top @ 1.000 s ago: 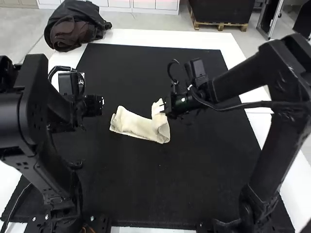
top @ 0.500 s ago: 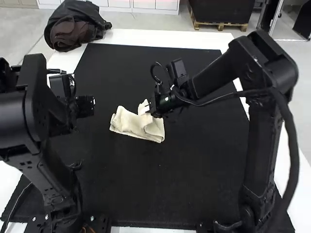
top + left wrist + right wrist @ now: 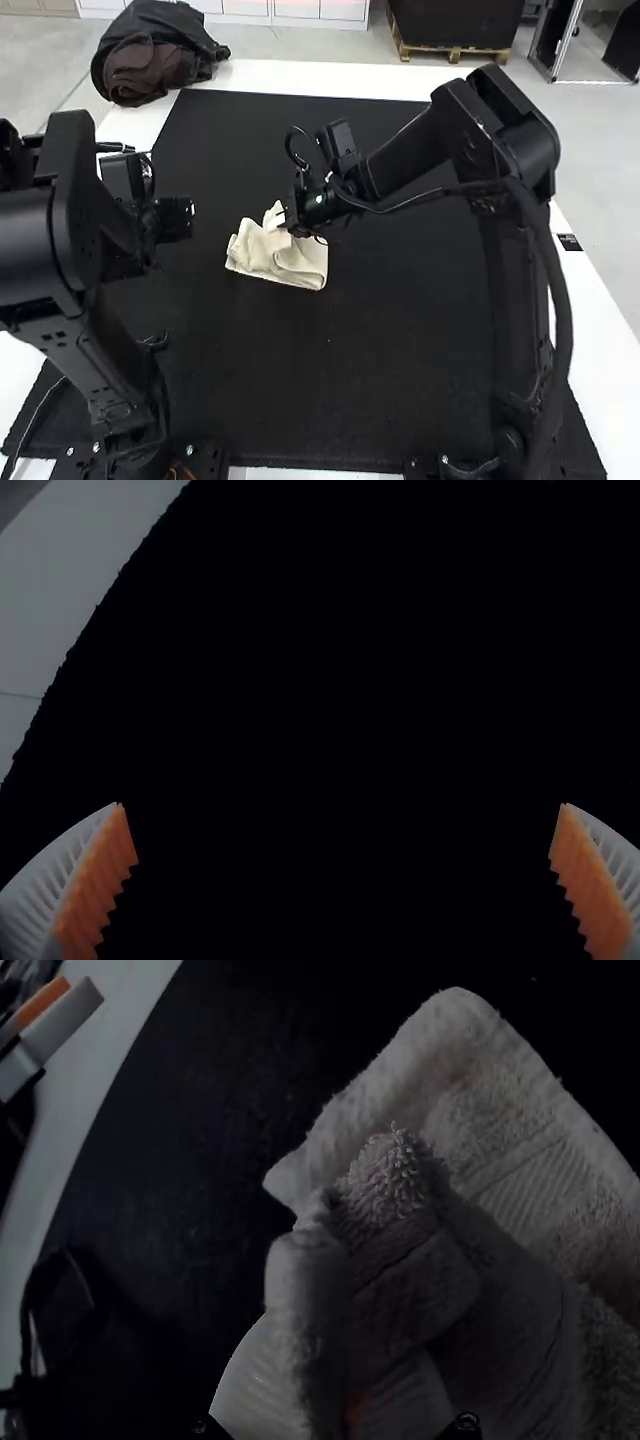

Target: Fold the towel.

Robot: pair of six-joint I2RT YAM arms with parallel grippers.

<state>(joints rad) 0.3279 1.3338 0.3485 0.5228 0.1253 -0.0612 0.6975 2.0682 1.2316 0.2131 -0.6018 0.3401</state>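
On the mat, towel lies partly folded and bunched, right claw closed on a raised edge, held up over the rest, probably so that end can be laid across as the fold; left claw wide and empty, off to the side, presumably leaving the right one room to work
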